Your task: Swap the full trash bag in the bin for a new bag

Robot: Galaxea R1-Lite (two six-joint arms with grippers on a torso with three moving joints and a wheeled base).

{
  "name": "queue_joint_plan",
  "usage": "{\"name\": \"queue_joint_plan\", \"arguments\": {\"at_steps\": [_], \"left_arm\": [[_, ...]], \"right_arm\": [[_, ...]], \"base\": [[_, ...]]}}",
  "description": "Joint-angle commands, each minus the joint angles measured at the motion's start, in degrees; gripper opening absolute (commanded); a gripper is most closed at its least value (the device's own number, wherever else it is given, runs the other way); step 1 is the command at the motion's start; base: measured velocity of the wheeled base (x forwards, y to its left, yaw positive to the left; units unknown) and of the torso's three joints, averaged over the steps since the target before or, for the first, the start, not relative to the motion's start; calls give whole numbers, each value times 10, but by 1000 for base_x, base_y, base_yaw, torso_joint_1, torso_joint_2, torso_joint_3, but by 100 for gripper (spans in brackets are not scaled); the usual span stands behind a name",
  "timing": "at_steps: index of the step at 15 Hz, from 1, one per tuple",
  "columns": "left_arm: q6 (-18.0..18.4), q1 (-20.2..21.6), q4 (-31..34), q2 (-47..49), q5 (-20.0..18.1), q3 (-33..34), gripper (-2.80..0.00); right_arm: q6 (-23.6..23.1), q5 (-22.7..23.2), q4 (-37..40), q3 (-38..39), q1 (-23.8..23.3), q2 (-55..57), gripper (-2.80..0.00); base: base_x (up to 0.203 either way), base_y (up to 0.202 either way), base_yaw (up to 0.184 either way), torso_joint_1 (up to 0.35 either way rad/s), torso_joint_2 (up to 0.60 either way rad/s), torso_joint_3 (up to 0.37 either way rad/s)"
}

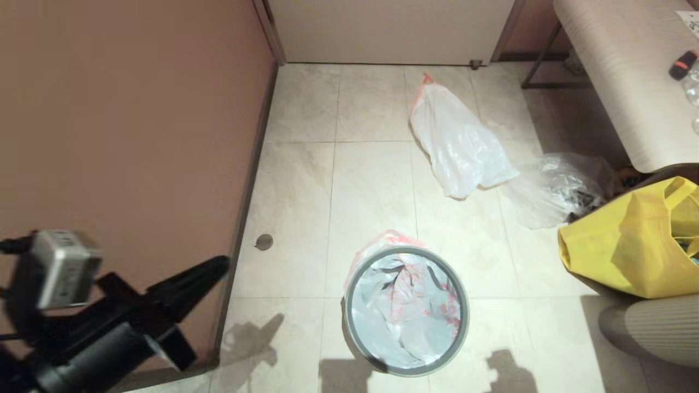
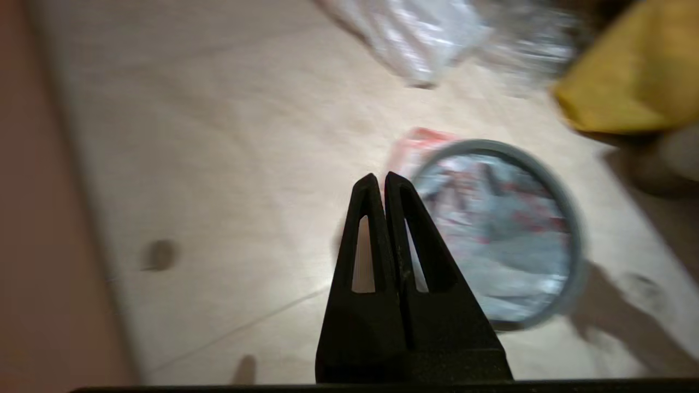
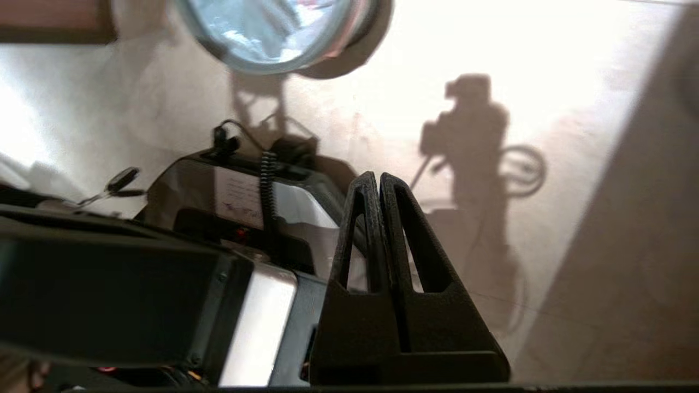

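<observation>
Bin [image 1: 355, 349] standing upright on the tiled floor [image 1: 306, 180], low and central in the head view, grey hoop [image 1: 407, 252] seated round the rim. New bag [image 1: 407, 311] lining the inside, translucent white with red print, crumpled across the opening; a fold of its edge, pinkish red, showing outside the hoop on the far left side of the rim. Bin mouth also seen in the left wrist view [image 2: 568, 256] and partly in the right wrist view [image 3: 262, 33].

Full trash bag [image 1: 458, 144] lying on its side on the floor, well apart from the bin, beyond it and slightly to the right, orange-red handle tip pointing toward the far wall. Clear crinkled plastic bag [image 1: 557, 188] just beside it on the right, next to a yellow tote bag [image 1: 622, 245] at the foot of a pale bench [image 1: 628, 71].

Left gripper [image 1: 215, 267] raised in the air near the brown wall [image 1: 125, 120], left of the bin, touching nothing; fingers [image 2: 371, 218] pressed together, nothing between them. Right gripper [image 3: 379, 177] outside the head view, seen only by its own wrist camera, pointing over the robot's base [image 3: 246, 202] and the floor; fingers likewise clenched tight and empty
</observation>
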Motion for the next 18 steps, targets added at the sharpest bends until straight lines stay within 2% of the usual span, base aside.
{"name": "queue_joint_plan", "arguments": {"at_steps": [1, 3, 5, 6, 8, 9, 10, 11, 13, 15, 18], "left_arm": [[21, 74, 24, -154, 15, 15, -280], [40, 159, 64, -255, 38, 27, -280], [45, 213, 141, -374, 50, 32, -280], [46, 235, 197, -431, 53, 29, -280], [42, 268, 353, -554, 56, 9, -280], [33, 279, 443, -595, 61, -4, -280], [-1, 290, 526, -622, 68, -21, -280], [-34, 299, 577, -629, 73, -26, -280], [-61, 303, 596, -629, 63, -13, -280], [-85, 303, 594, -629, 16, 17, -280], [-124, 303, 590, -629, -23, 70, -280]], "right_arm": [[0, -9, 52, -9, -26, -136, -280], [-1, -21, 94, -17, -82, -214, -280], [-26, -30, 137, -24, -119, -282, -280], [-44, -36, 164, -31, -128, -304, -280], [-66, -41, 208, -56, -136, -335, -280], [-70, -44, 213, -58, -137, -341, -280], [-71, -43, 213, -59, -138, -344, -280], [-76, -44, 210, -58, -138, -355, -280], [-85, -45, 201, -42, -138, -381, -280], [-83, -49, 157, 8, -138, -393, -280], [-71, -62, -7, 116, -138, -395, -280]], "base": [[0, 0, 0, 0, 0, 0], [0, 0, 0, 0, 0, 0], [0, 0, 0, 0, 0, 0], [0, 0, 0, 0, 0, 0], [0, 0, 0, 0, 0, 0], [0, 0, 0, 0, 0, 0], [0, 0, 0, 0, 0, 0], [0, 0, 0, 0, 0, 0], [0, 0, 0, 0, 0, 0], [0, 0, 0, 0, 0, 0], [0, 0, 0, 0, 0, 0]]}}
